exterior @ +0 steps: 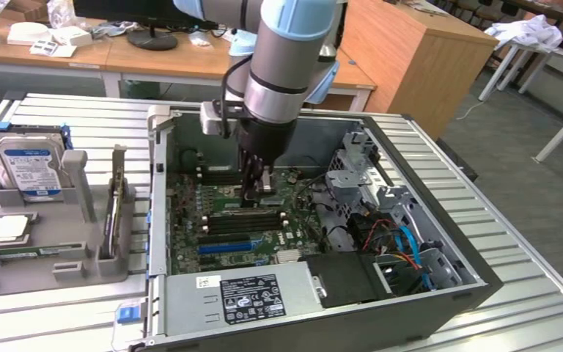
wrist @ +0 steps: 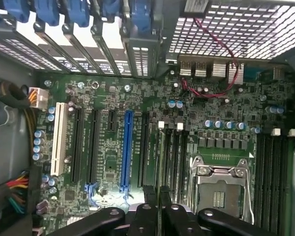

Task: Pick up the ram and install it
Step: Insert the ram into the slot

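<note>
Arm is reaching down into the open computer case, which lies on its side on the slatted metal counter.

End effector is low over the motherboard. Its jaws are narrow, pinched on the ram. The wrist view sees the ram edge-on, as a thin dark strip between the two inner fingers.

The strip runs parallel to the black memory slots, the ones with white latches, right next to the processor socket. From the exterior view the fingertips sit just beside that slot bank. Can't tell whether the ram is touching a slot or sitting above it. The slots in view look unfilled.

Other items:
- A long blue expansion slot sits on the far side of the memory slots from the socket.
- The power supply, with its black label, is at the near end of the case.
- Red and blue cables are bunched toward the exterior view's right.
- A grey parts holder stands on the counter at the exterior view's left, well apart from the end effector.
- A hard drive stands upright in the holder, and a square chip lies flat in it.
- A thin card also stands on edge in the holder.
</note>
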You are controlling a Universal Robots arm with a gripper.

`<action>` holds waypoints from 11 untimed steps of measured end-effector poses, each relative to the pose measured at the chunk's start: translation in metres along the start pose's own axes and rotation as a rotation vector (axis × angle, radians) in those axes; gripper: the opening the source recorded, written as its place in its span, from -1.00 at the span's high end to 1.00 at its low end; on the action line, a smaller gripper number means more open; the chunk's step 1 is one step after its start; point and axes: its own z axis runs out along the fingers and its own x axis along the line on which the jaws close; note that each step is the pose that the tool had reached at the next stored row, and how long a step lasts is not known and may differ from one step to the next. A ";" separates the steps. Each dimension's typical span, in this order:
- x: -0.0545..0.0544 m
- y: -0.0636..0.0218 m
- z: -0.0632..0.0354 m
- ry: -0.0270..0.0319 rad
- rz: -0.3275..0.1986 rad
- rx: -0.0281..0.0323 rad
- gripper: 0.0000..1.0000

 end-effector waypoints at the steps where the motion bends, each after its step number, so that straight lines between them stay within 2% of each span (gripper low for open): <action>1: 0.000 -0.0001 0.0020 -0.0002 0.005 0.0001 0.73; 11: 0.000 -0.0010 0.0175 -0.0001 0.003 0.0003 0.73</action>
